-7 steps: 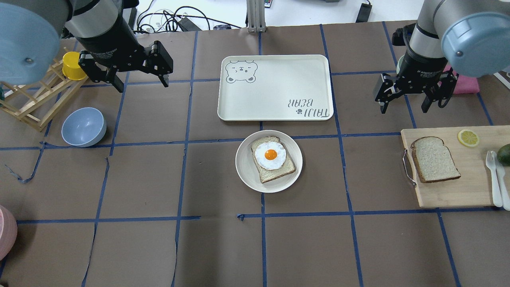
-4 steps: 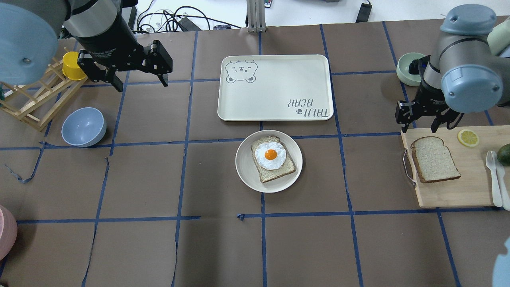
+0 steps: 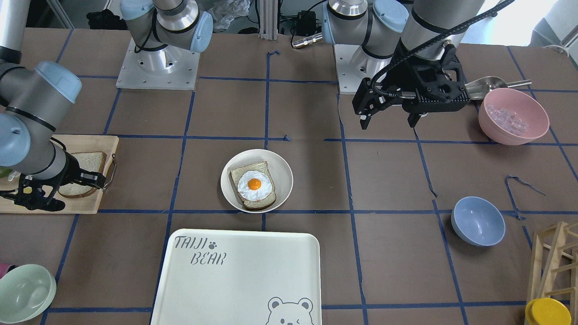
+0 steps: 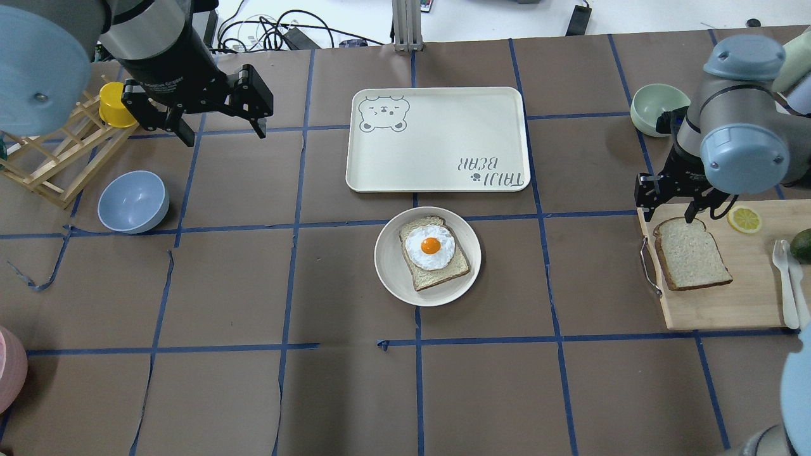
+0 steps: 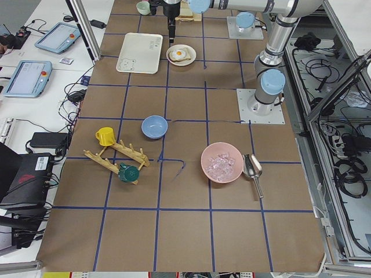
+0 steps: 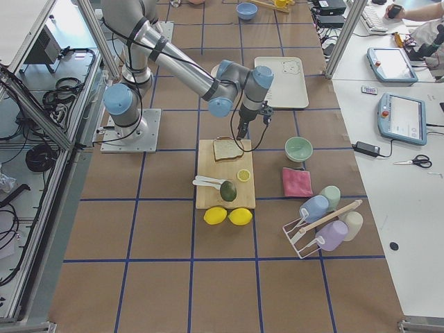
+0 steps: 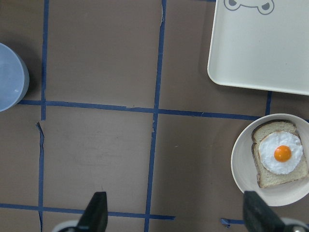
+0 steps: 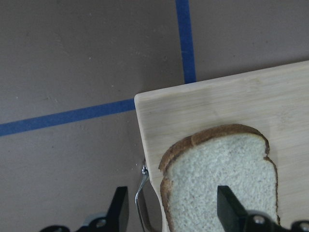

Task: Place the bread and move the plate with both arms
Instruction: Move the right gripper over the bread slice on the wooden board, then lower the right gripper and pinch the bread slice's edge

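Observation:
The plain bread (image 4: pixel 692 253) lies on a wooden cutting board (image 4: pixel 728 304) at the right; it also shows in the right wrist view (image 8: pixel 222 183). My right gripper (image 4: pixel 668 212) is open and hovers low over the bread's rounded far end, its fingers (image 8: pixel 227 208) straddling the crust. The round cream plate (image 4: pixel 386 266) sits mid-table and holds a slice topped with a fried egg (image 4: pixel 431 247). My left gripper (image 4: pixel 226 137) is open and empty, high at the far left, well away from the plate (image 7: pixel 241 164).
The Taiji Bear tray (image 4: pixel 437 139) lies just beyond the plate. A lemon slice (image 4: pixel 744 219) and white cutlery (image 4: pixel 785 278) share the board. A green bowl (image 4: pixel 656 104), a blue bowl (image 4: pixel 133 201), a pink bowl (image 3: pixel 513 116) and a wooden rack (image 4: pixel 57 164) stand around.
My right arm has swung toward the cutting board and lowered, bringing its open gripper over the bread's far end. The left arm has not moved.

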